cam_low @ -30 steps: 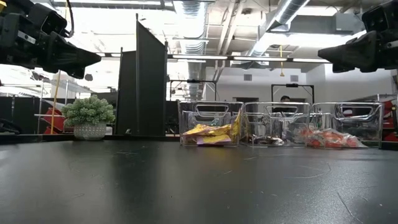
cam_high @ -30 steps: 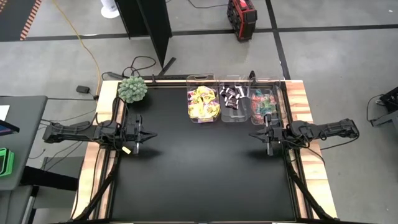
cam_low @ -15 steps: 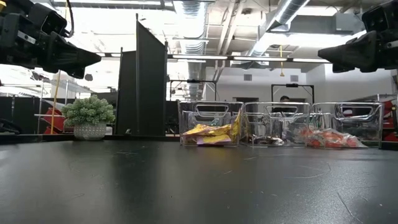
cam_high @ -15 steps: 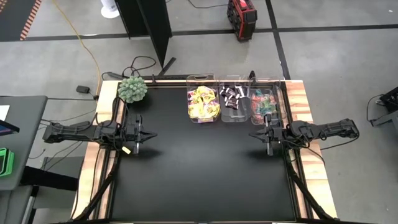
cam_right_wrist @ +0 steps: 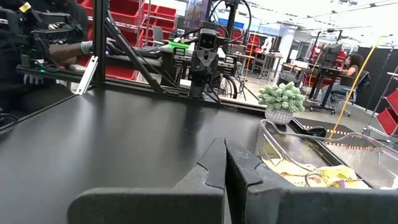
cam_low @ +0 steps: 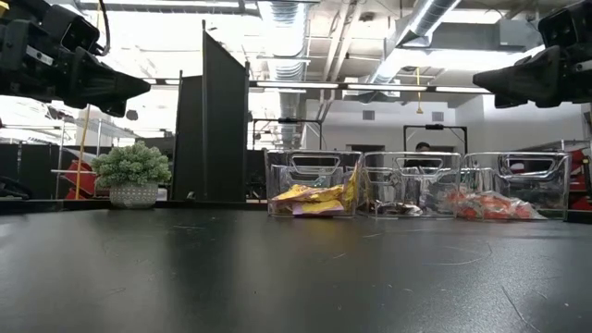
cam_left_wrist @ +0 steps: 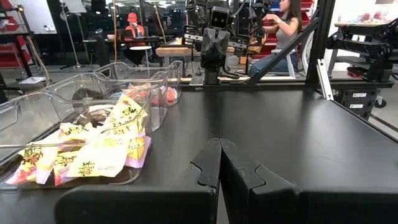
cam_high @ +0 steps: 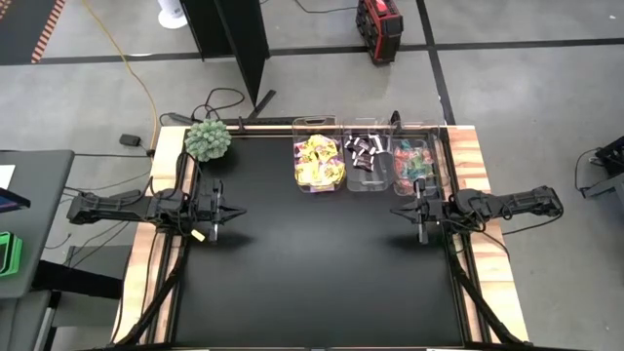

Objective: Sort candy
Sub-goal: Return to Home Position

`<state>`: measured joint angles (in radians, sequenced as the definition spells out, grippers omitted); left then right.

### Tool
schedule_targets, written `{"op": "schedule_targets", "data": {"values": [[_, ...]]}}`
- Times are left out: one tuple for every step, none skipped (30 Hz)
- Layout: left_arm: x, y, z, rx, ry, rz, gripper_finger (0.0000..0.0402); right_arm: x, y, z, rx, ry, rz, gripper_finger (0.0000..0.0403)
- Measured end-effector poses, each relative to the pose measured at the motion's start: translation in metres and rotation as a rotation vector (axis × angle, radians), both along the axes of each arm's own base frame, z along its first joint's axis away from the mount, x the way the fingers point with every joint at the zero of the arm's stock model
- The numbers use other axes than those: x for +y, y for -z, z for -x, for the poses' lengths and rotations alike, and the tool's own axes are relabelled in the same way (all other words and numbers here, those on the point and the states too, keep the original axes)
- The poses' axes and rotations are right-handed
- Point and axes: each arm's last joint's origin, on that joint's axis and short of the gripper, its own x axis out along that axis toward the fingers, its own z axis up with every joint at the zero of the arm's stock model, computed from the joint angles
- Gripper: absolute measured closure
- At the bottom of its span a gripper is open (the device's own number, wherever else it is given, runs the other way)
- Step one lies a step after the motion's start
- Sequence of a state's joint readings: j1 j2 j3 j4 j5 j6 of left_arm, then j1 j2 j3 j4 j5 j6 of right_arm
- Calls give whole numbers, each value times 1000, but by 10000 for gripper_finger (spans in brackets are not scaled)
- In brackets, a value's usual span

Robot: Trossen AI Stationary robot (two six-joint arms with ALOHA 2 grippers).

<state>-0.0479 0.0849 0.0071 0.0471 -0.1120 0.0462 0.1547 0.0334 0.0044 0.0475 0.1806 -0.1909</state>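
- Room: open workshop with exposed ducts overhead, a black partition panel [cam_low: 225,120] behind the table and concrete floor around it. People sit at benches well beyond the table, and one person is close by its edge.
- Table [cam_high: 312,283]: flat matte black top with wooden side strips. It looks smooth and level, so a bin should slide easily and a thin wrapper lying flat would be hard to get under. No loose sweet shows on it.
- Arms: the left gripper [cam_high: 234,212] hovers over the table's left side and the right gripper [cam_high: 400,212] over its right side. They face each other, the left well apart from the bins, the right close by them. Each wrist view shows its fingers pressed together with nothing between them: clenched, empty.
- Clear bins [cam_high: 318,121]: three in a row, side by side, at the far edge, right of centre.
- Fuzzy green plant [cam_high: 208,139]: far left corner, apart from the bins.
- Candy, all of it in the bins: yellow packets [cam_high: 319,161] in the bin nearest the plant, dark mini bars [cam_high: 366,148] in the middle one, teal-and-pink wrappers [cam_high: 414,161] in the one nearest the right arm.
- Handling (judgement): very light, with glossy film that is likely slippery and crinkly. The packets look soft and will buckle; the bars look stiffer. Best pinched across the narrow body or at a crimped end. They lie heaped, so a neighbour may lift along.
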Motion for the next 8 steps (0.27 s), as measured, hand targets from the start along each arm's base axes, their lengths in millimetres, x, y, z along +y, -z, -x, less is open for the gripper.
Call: {"op": "schedule_targets", "data": {"values": [[0,0,0,0,0,0,400,0,0,0,0,0,0,387],[0,0,0,0,0,2,400,0,0,0,0,0,0,387],[0,0,0,0,0,6,400,0,0,0,0,0,0,387],[0,0,0,0,0,6,400,0,0,0,0,0,0,387],[0,0,0,0,0,6,400,0,0,0,0,0,0,387],[0,0,0,0,0,2,400,0,0,0,0,0,0,387],[0,0,0,0,0,0,400,0,0,0,0,0,0,387],[0,0,0,0,0,0,400,0,0,0,0,0,0,387]]}}
